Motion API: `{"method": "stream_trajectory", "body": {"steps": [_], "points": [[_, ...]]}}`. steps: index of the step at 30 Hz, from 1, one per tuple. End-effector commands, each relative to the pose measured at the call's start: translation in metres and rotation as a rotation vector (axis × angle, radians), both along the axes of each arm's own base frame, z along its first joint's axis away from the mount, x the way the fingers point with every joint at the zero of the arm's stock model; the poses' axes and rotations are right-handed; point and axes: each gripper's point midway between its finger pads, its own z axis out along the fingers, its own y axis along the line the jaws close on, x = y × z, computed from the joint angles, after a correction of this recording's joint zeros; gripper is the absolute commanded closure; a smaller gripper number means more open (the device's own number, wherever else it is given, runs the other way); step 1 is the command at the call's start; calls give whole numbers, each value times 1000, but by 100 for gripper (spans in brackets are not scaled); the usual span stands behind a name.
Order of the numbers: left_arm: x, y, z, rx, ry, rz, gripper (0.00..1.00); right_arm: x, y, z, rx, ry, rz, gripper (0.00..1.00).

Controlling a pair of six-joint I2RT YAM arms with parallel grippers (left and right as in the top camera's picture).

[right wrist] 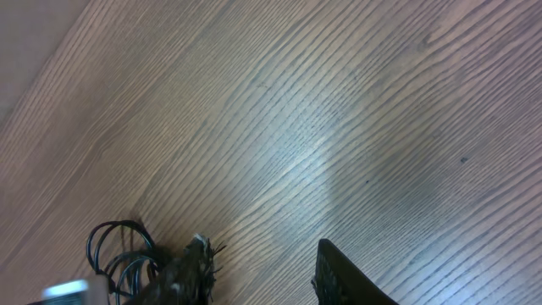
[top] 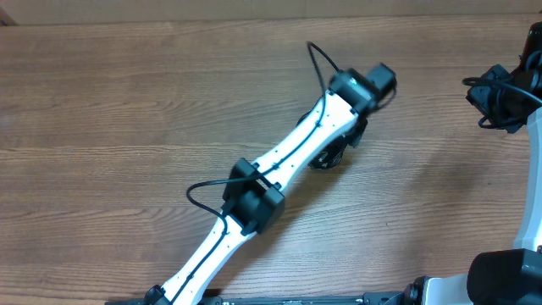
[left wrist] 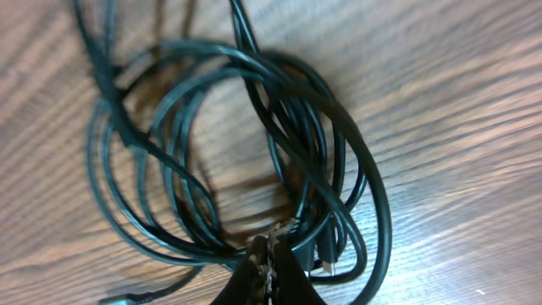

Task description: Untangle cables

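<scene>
The left claw [left wrist: 269, 264] fills the bottom of its wrist view, its tips pressed together on what looks like a strand at the lower rim of the cables [left wrist: 288, 182]. These lie in a loose black coil of several overlapping loops, flat on the counter [top: 127, 102] near its middle and mostly hidden from overhead beneath the wrist [top: 326, 158].

The step in hand appears to be drawing one cord out of the coil. It would go best as a slow lift and pull away from the bundle, watching that only the pinched strand follows. If the whole coil rises, the other arm should pin it down.

The left arm [top: 279, 161] reaches diagonally from the counter's near edge toward its middle, with its wrist bent down over the coil. The right claw [right wrist: 262, 275] hovers by the right edge with its jaws apart and only bare wood between them. Dark wiring [top: 487, 95] bunches around it, and whether any is task cord cannot be told.
</scene>
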Motion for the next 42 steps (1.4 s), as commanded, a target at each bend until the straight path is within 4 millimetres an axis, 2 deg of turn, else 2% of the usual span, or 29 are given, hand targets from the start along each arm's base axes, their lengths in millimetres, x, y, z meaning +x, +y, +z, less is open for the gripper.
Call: {"method": "stream_trajectory", "body": {"steps": [1, 3, 5, 7, 8, 12, 13, 15, 23, 29, 32, 35, 42], "points": [[22, 12, 62, -140, -66, 23, 95, 1, 1, 18, -13, -52, 10, 63], [35, 28, 63, -109, -97, 57, 93, 0, 1, 18, -13, -49, 10, 63], [43, 40, 56, -93, -89, 89, 93, 0, 1, 17, -12, -45, 10, 63], [48, 47, 50, -86, -81, 108, 93, 0, 1, 17, -11, -45, 10, 63], [52, 51, 47, -80, -82, 110, 90, 0, 1, 17, -12, -45, 11, 63], [60, 57, 37, -77, -76, 118, 50, 0, 1, 17, -11, -45, 10, 62], [59, 56, 34, -81, -66, 117, 43, 0, 1, 17, -11, -45, 10, 62], [55, 50, 28, -102, -35, 76, 38, 0, 1, 17, -11, -46, 10, 62], [46, 40, -1, -95, 12, 28, 36, 0, 1, 17, -12, -45, 11, 62], [46, 39, -30, -83, 26, 27, 36, 0, 1, 17, -12, -45, 11, 62], [58, 32, -28, -113, -16, 15, 38, 0, 1, 17, -11, -46, 10, 61], [71, 25, -18, -153, -68, 15, 45, -1, 1, 17, -11, -45, 11, 61], [81, 8, -12, -231, -110, 5, 46, 0, 1, 17, -13, -48, 11, 60]]}}
